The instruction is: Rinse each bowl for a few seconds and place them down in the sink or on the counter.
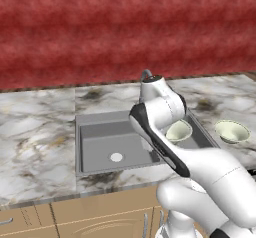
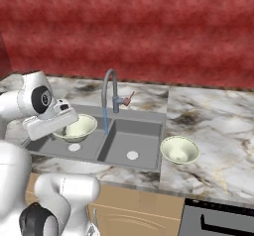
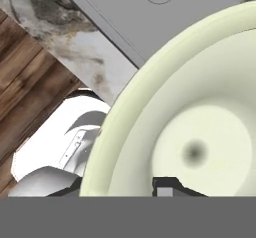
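Two bowls: one (image 2: pixel 78 127) gripped by its rim in my jaws, held over the left basin of the sink (image 2: pixel 141 146) (water runs from the faucet (image 2: pixel 108 88) just beside it); the second bowl (image 2: pixel 179 149) sits empty on the bench (image 2: pixel 213 131), right of the sink.

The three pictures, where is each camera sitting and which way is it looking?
Left base view: behind the arm's left, looking down at the sink; white arm rises lower right.
Right base view: behind its right, facing the faucet and running water; arm at left.
Hand view: on the hand, looking into the held bowl; one fingertip shows.
Both base views share the counter bowl.
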You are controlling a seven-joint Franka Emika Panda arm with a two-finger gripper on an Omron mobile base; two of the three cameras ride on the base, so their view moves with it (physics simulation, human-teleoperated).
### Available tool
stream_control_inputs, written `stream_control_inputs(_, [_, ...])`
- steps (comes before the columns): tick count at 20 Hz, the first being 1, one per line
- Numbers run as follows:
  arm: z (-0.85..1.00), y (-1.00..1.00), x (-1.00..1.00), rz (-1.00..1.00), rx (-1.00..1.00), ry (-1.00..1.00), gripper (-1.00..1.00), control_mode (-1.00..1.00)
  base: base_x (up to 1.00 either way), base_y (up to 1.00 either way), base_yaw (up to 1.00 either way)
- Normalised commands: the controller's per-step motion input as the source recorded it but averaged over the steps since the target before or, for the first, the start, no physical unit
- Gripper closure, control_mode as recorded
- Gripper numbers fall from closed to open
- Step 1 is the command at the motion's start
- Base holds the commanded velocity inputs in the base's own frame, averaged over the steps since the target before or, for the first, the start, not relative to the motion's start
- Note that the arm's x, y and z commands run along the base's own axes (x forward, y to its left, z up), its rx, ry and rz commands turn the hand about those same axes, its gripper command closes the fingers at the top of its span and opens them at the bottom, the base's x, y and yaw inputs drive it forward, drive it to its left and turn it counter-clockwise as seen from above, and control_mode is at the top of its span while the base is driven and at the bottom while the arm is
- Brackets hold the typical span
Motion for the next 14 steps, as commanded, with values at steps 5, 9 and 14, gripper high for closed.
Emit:
stream_control_inputs(5, [0.0, -0.68, 0.0, 0.03, 0.03, -0.01, 1.0, -1.0, 0.0, 0.0, 0.0])
stream_control_inputs(9, [0.0, -0.6, 0.0, 0.14, 0.02, 0.0, 1.0, -1.0, 0.0, 0.0, 0.0])
stream_control_inputs(14, [0.0, -0.42, 0.14, 0.26, 0.01, 0.0, 1.0, -1.0, 0.0, 0.0, 0.0])
